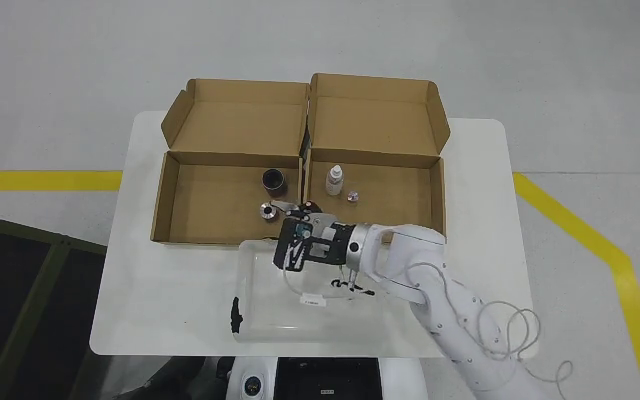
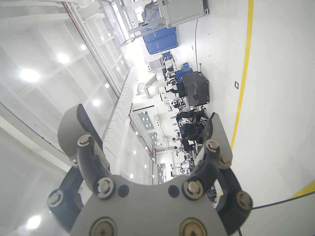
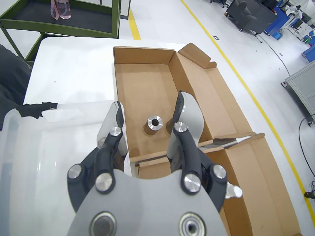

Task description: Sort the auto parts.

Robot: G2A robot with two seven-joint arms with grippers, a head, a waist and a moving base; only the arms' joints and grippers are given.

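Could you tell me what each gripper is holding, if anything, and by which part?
Nothing is held: the right gripper and the left gripper are both open and empty, the metal sleeve lying free.

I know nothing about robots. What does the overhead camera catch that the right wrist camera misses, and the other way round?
Overhead: a small silver part in the neighbouring cardboard box. Right wrist: a green rack carrying a pink water bottle. Both: the open right gripper near a metal sleeve in its own cardboard box, with the clear bin alongside.
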